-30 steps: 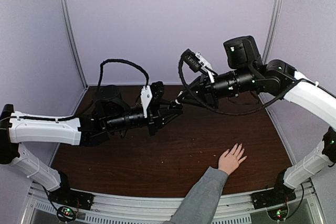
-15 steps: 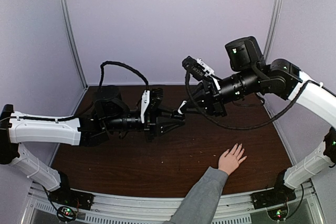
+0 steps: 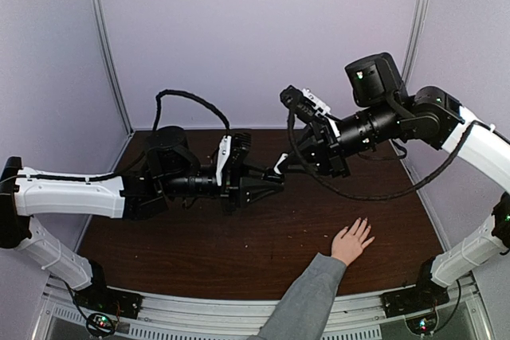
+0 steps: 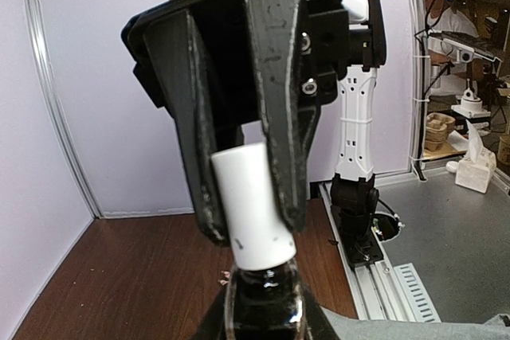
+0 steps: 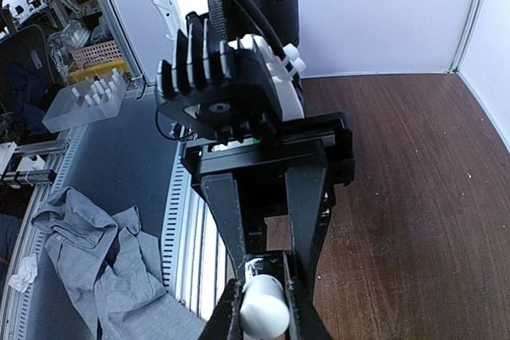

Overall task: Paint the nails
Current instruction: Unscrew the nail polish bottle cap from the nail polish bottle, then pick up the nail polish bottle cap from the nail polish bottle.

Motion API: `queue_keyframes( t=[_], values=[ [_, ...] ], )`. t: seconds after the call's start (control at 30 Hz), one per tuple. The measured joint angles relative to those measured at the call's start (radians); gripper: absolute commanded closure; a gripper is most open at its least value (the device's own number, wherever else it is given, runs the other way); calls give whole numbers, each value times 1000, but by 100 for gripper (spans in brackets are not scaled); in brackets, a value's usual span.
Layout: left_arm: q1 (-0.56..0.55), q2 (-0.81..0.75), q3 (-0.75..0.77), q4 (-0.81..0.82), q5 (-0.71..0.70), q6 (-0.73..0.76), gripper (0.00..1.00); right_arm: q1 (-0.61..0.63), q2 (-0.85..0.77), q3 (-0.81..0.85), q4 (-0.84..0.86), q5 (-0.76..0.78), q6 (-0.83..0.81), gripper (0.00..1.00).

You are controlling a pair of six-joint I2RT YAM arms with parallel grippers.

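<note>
Right gripper (image 4: 253, 224) clenched on white cap (image 4: 249, 197), cap meeting the neck of the dark bottle (image 4: 263, 308). Left gripper (image 5: 268, 264) grasps the bottle from the opposite side (own fingers barely in its view). Both meet in mid-air above the brown table (image 3: 199, 244). Nails (image 3: 365, 223) on the spread hand (image 3: 351, 240), flat near the front right edge, well apart from the bottle; grey sleeve (image 3: 303, 300)

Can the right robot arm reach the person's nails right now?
Probably not yet. The right gripper has its jaws shut on the white cap, which sits on the polish bottle in the left gripper. The nails lie on the table with nothing over them, so the way looks free once the cap lifts off.
</note>
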Motion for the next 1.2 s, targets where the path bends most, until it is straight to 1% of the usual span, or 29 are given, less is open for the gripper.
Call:
queue_keyframes(
  t=[0.43, 1.2],
  values=[
    [-1, 14, 17, -70, 14, 1, 100, 6, 1, 59, -83, 58, -35, 100],
    [-1, 14, 17, -86, 14, 1, 100, 7, 1, 60, -90, 88, -50, 100]
  ],
)
